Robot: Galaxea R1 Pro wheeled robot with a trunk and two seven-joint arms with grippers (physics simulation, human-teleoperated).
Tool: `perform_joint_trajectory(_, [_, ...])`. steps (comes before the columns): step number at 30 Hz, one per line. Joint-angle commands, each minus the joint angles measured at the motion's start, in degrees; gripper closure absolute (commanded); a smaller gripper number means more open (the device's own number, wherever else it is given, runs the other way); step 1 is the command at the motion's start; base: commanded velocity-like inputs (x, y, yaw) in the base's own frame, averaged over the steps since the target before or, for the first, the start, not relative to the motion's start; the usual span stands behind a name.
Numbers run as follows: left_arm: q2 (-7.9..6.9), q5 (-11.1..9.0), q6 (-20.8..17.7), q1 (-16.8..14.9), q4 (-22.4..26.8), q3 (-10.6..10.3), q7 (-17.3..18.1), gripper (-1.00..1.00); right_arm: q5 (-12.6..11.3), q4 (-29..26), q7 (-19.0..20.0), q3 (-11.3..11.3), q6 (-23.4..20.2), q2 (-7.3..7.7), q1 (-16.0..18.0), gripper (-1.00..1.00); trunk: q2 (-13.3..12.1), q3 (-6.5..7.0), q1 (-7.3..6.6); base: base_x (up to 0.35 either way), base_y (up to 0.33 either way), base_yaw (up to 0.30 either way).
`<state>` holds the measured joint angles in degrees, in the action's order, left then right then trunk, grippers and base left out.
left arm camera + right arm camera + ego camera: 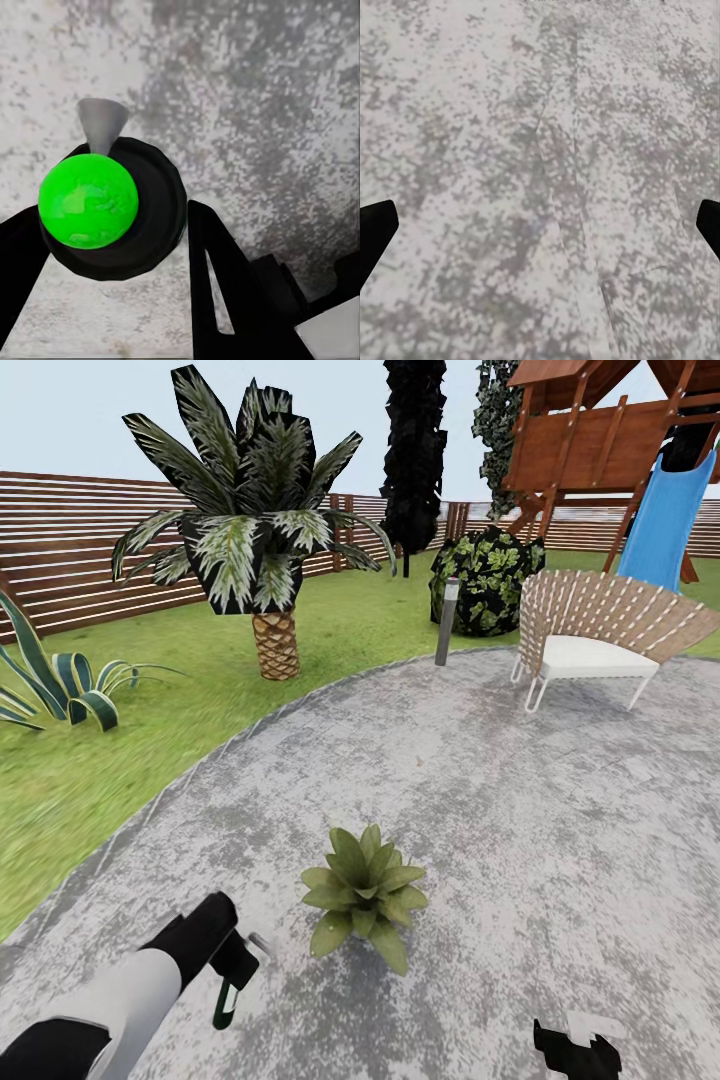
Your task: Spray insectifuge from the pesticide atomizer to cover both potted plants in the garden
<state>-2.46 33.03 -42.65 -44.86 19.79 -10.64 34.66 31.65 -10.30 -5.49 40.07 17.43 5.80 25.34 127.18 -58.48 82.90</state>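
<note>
From the head, a small low potted plant point(364, 894) with a rosette of pointed green leaves sits on the mottled grey stone patio point(520, 790), near the middle of the view. The left pincer point(232, 982), black at the end of a white and black arm, hangs at the near left, gripping a small dark bottle with a greenish body, the pesticide atomizer point(228, 1000), which points down toward the stone. The plant lies to the right of and slightly farther off than that pincer, near but apart, so the left arm is the closer one. I judge the coming move turns on swinging the nozzle rightward at the leaves. The right pincer point(578, 1050) shows as black tips at the near right edge. Farther off stand a big palm point(255, 530), a grey post point(446, 622), a white wicker chair point(590, 630) and a slatted brown fence point(60, 550). No whitish specks are plain on the leaves.

The left wrist view looks along the bottle's length: a bright green round end inside a black ring, a grey cone-shaped nozzle point(101, 124) beside it, and black fingers point(225, 292) pinching the atomizer on both sides over bare stone.

The right wrist view gives speckled grey stone, with black fingertips point(375, 232) at opposite edges, spread wide and holding nothing.
</note>
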Motion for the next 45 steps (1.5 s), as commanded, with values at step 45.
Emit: perform_joint_trajectory(45, [-0.8, 6.6, 0.0, -6.2, 0.9, -12.2, 19.7, 1.0, 0.6, 0.1, -0.2, 0.4, 0.2, 0.0, 0.1, -1.0, 0.0, -0.05, -0.01, 0.073, 0.014, -0.022])
